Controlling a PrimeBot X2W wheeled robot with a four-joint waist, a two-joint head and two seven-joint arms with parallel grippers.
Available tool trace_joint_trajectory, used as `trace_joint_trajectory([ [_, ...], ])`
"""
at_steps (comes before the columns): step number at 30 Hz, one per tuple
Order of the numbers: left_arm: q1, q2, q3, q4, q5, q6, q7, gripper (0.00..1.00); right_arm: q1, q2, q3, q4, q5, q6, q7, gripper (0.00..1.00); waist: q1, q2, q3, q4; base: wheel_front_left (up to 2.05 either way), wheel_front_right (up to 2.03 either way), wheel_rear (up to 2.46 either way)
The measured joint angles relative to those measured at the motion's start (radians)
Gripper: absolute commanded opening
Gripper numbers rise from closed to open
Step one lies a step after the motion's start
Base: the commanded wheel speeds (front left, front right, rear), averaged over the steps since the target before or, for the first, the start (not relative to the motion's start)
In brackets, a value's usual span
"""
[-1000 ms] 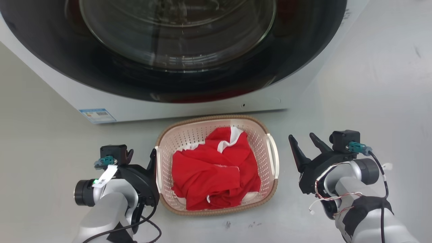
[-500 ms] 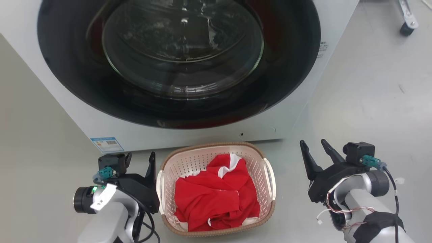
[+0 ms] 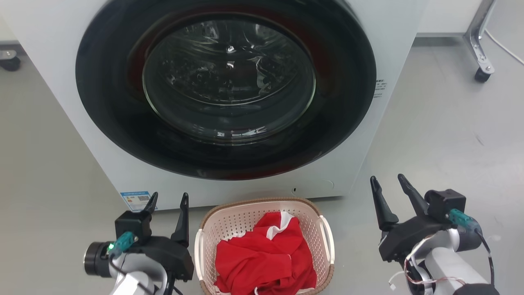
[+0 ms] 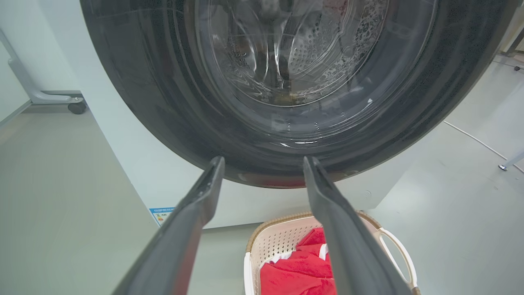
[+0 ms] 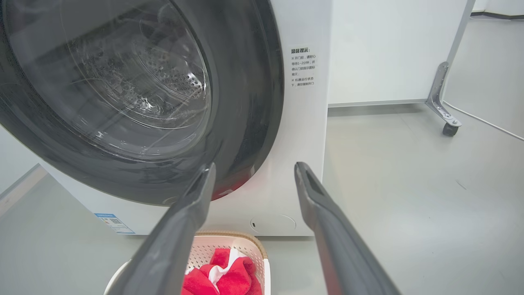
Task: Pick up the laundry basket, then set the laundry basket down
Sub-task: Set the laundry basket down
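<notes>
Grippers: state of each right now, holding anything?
Left gripper: open, holding nothing, to the left of the laundry basket.
Right gripper: open, holding nothing, off to its right.

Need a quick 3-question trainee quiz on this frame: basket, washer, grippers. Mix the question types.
1. True or false: the laundry basket stands on the floor in front of the washer.
2. What lies in the basket? A) a red cloth B) blue towels C) nothing
3. Fill in: the left gripper and the right gripper, one at each side of the basket, grip nothing, and the jaws of both stand ____.

Key: 1 true; 2 A; 3 open.
</notes>
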Motion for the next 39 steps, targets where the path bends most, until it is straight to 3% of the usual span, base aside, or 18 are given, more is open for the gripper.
trace_joint_trajectory([
  [12, 0.187, 0.027, 0.074, -0.294, 0.084, 0.022, 0.000, 1.00, 0.172, -0.037, -0.049, -0.217, -0.057, -0.056, 0.000, 1.00, 0.0000, 0.0000, -0.047, -0.003, 0.00, 0.00, 0.00],
  [19, 0.288, 0.025, 0.123, -0.392, 0.129, 0.022, 0.000, 1.00, 0.258, -0.054, -0.086, -0.313, -0.092, -0.074, -0.002, 1.00, 0.0001, 0.0000, -0.063, 0.001, 0.00, 0.00, 0.00],
  [39, 0.399, -0.041, 0.235, -0.456, 0.209, 0.023, 0.000, 1.00, 0.359, -0.057, -0.120, -0.396, -0.127, -0.091, -0.003, 1.00, 0.0001, 0.0000, -0.076, 0.006, 0.00, 0.00, 0.00],
])
